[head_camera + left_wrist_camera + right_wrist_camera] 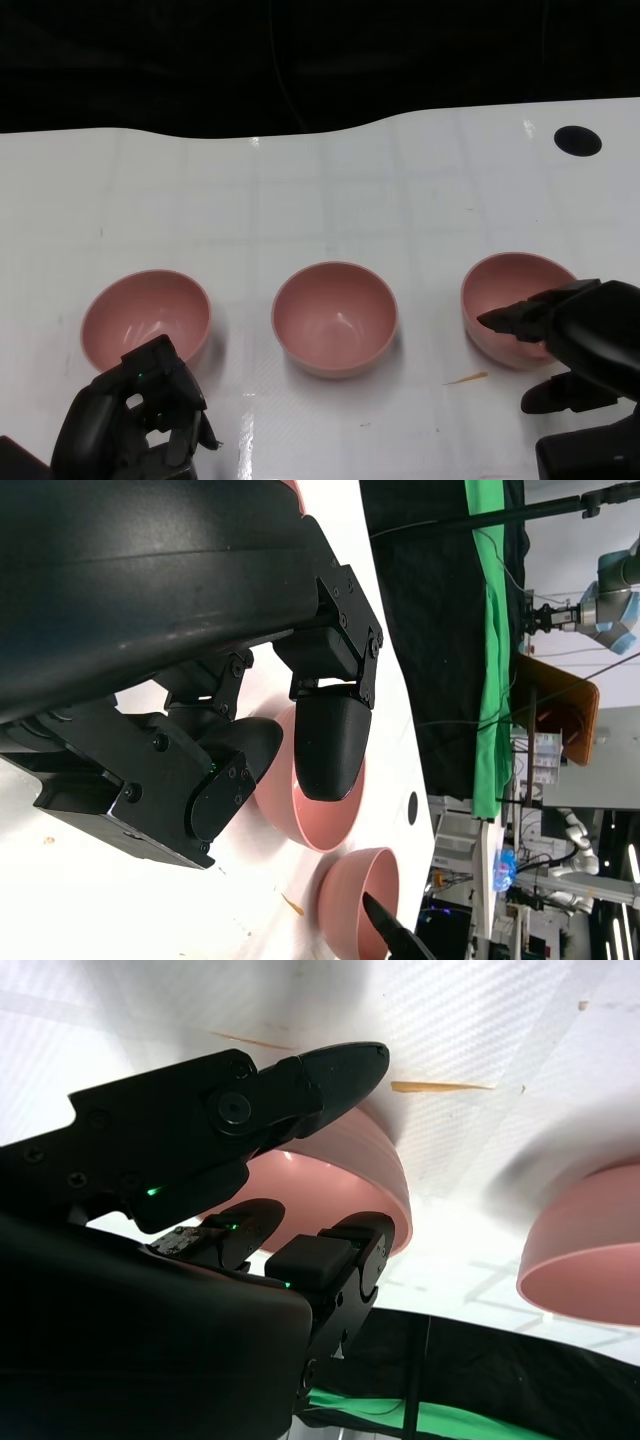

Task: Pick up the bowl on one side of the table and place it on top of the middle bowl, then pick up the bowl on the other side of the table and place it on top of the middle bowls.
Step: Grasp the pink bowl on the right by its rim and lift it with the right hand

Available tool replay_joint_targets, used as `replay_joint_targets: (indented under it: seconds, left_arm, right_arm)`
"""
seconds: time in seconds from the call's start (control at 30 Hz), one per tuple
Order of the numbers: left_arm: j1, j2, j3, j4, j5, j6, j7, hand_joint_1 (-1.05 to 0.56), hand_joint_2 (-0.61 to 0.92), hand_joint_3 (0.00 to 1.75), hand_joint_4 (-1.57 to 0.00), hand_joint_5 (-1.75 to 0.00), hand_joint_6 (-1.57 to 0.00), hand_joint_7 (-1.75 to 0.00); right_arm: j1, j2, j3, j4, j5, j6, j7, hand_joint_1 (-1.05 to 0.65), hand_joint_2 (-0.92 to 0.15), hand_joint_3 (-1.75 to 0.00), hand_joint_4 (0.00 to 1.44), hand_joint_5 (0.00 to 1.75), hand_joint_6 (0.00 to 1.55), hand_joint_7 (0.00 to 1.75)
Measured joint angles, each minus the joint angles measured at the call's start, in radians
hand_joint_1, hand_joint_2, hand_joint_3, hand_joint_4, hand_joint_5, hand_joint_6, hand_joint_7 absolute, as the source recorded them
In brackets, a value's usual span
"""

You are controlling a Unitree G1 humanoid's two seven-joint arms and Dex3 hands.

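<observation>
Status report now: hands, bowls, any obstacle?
Left hand closed, near left bowl. Right hand open, fingers over right bowl rim. Middle bowl unstacked. No obstacle seen.

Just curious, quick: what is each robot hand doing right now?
Left robot hand: closed, holding nothing.
Right robot hand: open around the right bowl, not gripping.

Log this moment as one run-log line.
stage: reaching for first bowl | right hand: fingers over right bowl rim, not lifted | left hand: near left bowl, empty | middle bowl: unstacked
</observation>
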Motion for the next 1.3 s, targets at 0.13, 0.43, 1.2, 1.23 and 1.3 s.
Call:
replay_joint_targets:
  seconds: [0.13,0.43,1.2,1.23,1.3]
  left_arm:
    - [0.000,0.000,0.000,0.000,0.000,-0.001,0.000,0.01,0.55,1.27,-0.77,-1.75,-0.70,-1.65]
    - [-0.001,0.000,0.000,0.002,-0.001,-0.003,0.000,0.00,0.55,1.28,-0.77,-1.75,-0.70,-1.65]
    - [-0.003,0.000,0.000,0.011,-0.002,-0.016,0.000,0.00,0.54,1.29,-0.77,-1.75,-0.71,-1.64]
    - [-0.003,0.000,0.000,0.011,-0.002,-0.015,0.000,0.00,0.54,1.29,-0.77,-1.75,-0.71,-1.64]
    - [-0.003,0.000,0.000,0.010,-0.002,-0.015,0.000,0.01,0.55,1.29,-0.77,-1.75,-0.71,-1.65]
  right_arm:
    - [-0.019,0.006,0.016,0.040,-0.002,-0.006,-0.027,-0.72,-0.91,0.00,0.66,0.01,0.63,0.01]
    - [-0.063,0.026,0.054,0.152,-0.002,-0.031,-0.097,-0.71,-0.90,0.00,0.70,0.02,0.66,0.01]
    - [-0.166,0.060,0.154,0.442,-0.006,-0.107,-0.329,-0.50,-0.91,0.00,0.87,0.04,0.81,0.03]
    - [-0.172,0.062,0.161,0.456,-0.008,-0.111,-0.347,-0.47,-0.91,0.00,0.89,0.04,0.82,0.03]
    - [-0.180,0.068,0.169,0.485,-0.012,-0.124,-0.389,-0.37,-0.91,0.00,0.96,0.07,0.88,0.04]
